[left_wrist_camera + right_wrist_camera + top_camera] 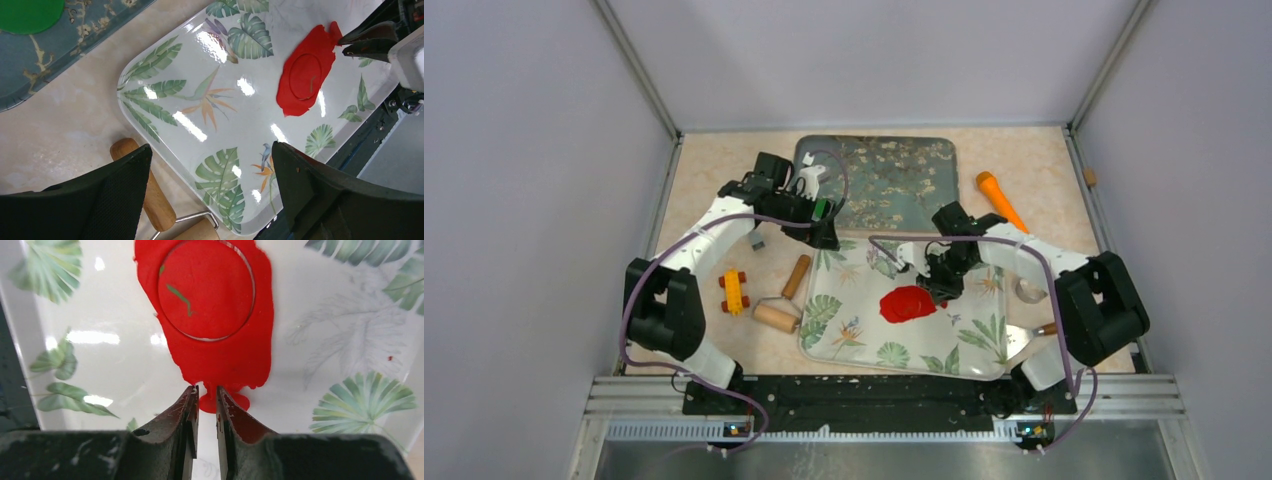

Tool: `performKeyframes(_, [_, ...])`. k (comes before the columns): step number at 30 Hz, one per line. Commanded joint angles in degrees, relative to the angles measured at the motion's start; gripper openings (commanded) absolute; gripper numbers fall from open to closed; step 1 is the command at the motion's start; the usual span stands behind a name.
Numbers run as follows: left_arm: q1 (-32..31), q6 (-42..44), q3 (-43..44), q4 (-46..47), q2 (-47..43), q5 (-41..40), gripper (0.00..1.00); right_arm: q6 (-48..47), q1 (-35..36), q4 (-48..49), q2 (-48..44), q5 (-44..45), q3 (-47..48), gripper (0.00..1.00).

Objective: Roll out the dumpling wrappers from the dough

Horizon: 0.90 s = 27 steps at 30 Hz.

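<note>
Flat round red clay disc (207, 290): lies flush inside the ragged flat red clay sheet (225, 360), outlined by a circular cut line. Thin green streak on its face. The sheet lies flat near the middle of the white leaf-print tray (969, 350).

Right fingers (192, 415): low at the sheet's edge, nearly closed, just above a small tab that sticks out of that edge. The tab shows through the slit between the tips. The disc is just ahead of the tips, not touching them, with a band of sheet between. Red smears on the inner face of one finger.

Flat round green clay disc (27, 12): on the blue blossom-print tray (75, 55), cut off by the frame edge in the left wrist view.

Left fingers (115, 195): spread wide, holding nothing, hanging above a corner of the leaf-print tray. Well apart from both discs.

Wooden rolling pin with a wire frame (150, 195): on the beige bench (65, 130), just beside that tray corner and partly hidden behind one left finger.

Orange cone-shaped piece (1001, 198): on the bench, right of the blue tray.
</note>
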Motion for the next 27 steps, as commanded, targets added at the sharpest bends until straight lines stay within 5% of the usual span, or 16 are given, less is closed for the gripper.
performKeyframes(1, [0.31, -0.30, 1.70, 1.19, 0.46, 1.80, 0.92, 6.89, 0.67, -4.65, -2.96, -7.83, 7.71, 0.19])
performKeyframes(7, [0.31, -0.39, 1.52, 1.36, 0.67, 1.90, 0.92, 10.79, 1.98, -5.46, -2.38, -10.43, 12.22, 0.20])
performKeyframes(16, [0.56, -0.17, 0.77, 1.11, -0.79, 0.30, 0.92, 3.58, 2.23, 5.53, -11.82, 4.39, -4.23, 0.63])
performKeyframes(27, [1.01, -0.07, 0.11, 1.03, -1.11, 0.74, 0.92, 5.27, 2.20, 11.80, -10.60, 7.53, -9.78, 0.63])
